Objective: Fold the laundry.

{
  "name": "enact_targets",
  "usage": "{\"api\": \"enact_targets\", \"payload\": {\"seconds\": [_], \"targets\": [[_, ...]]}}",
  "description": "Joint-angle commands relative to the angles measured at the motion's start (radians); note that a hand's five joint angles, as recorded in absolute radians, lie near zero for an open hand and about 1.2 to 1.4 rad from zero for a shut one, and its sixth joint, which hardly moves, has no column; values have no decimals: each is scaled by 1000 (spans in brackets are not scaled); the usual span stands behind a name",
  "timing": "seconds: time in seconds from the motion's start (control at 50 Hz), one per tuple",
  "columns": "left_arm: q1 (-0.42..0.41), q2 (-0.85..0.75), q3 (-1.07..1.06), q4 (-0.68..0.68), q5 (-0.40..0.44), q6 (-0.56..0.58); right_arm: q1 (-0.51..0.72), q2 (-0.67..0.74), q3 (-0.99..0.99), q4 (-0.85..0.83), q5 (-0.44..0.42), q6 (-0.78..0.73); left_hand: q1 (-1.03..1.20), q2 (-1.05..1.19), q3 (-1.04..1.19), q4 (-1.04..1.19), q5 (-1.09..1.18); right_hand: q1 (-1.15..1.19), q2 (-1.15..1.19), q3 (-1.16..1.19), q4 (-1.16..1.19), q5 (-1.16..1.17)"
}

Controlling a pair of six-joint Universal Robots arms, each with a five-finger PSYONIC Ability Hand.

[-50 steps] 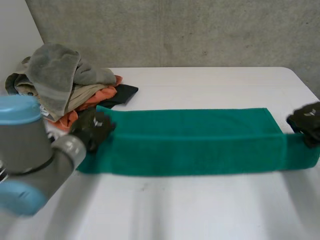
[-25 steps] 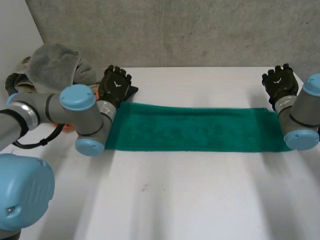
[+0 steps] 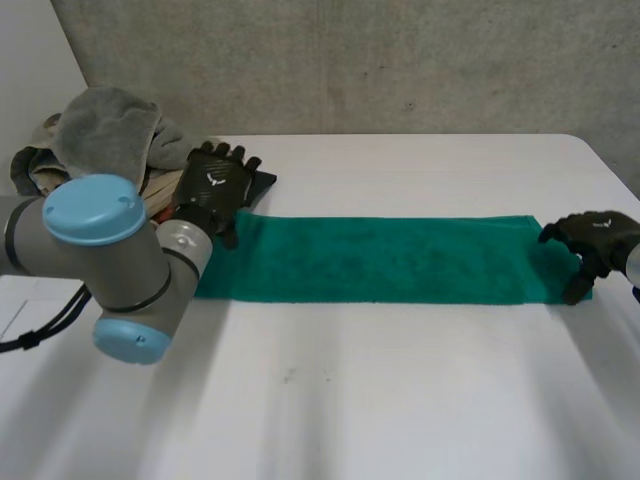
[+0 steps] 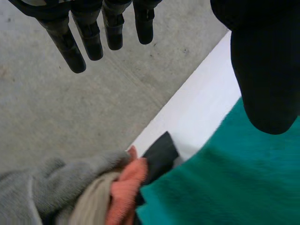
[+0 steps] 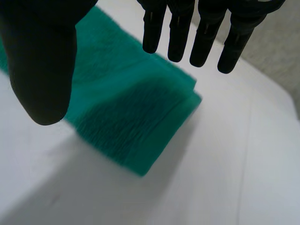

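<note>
A green towel [image 3: 390,258] lies across the table [image 3: 400,400] as a long, narrow folded strip. My left hand [image 3: 213,186] hovers over the towel's far left corner, fingers straight and spread, holding nothing. In the left wrist view the left hand [image 4: 265,70] stands open above the green towel [image 4: 234,187] corner. My right hand [image 3: 593,238] is at the towel's right end, fingers relaxed and drooping, empty. The right wrist view has the right hand [image 5: 42,61] open above the green towel [image 5: 131,112] end, where stacked layers show at the edge.
A laundry pile [image 3: 110,150] sits at the table's back left: grey towel [image 4: 47,187], orange cloth [image 4: 125,183] and black cloth [image 4: 159,154], touching the green towel's corner. A concrete wall [image 3: 350,60] stands behind. White table [image 5: 234,164] lies in front of the strip.
The towel's near half was folded over to the far edge, making the strip narrower, and both hands let go. The right hand has since drawn back to the towel's right end.
</note>
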Motion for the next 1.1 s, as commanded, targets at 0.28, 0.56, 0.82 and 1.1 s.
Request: {"api": "enact_targets", "payload": {"seconds": [0.28, 0.56, 0.82, 1.1], "targets": [[13, 43, -92, 8, 0, -61, -71, 114, -15, -135, 75, -26, -15, -32, -36, -25, -51, 994, 1008, 993, 991, 979], [24, 175, -184, 8, 3, -63, -192, -34, -26, -161, 130, -415, -15, -32, -36, -25, -51, 994, 1008, 993, 991, 979], [35, 247, -256, 8, 2, -63, 389, -72, -48, -367, -42, -459, -15, -32, -36, -25, -51, 994, 1008, 993, 991, 979], [55, 275, -330, 10, 3, -63, 797, 279, -172, -450, -126, -468, -15, -32, -36, -25, -51, 994, 1008, 993, 991, 979]]}}
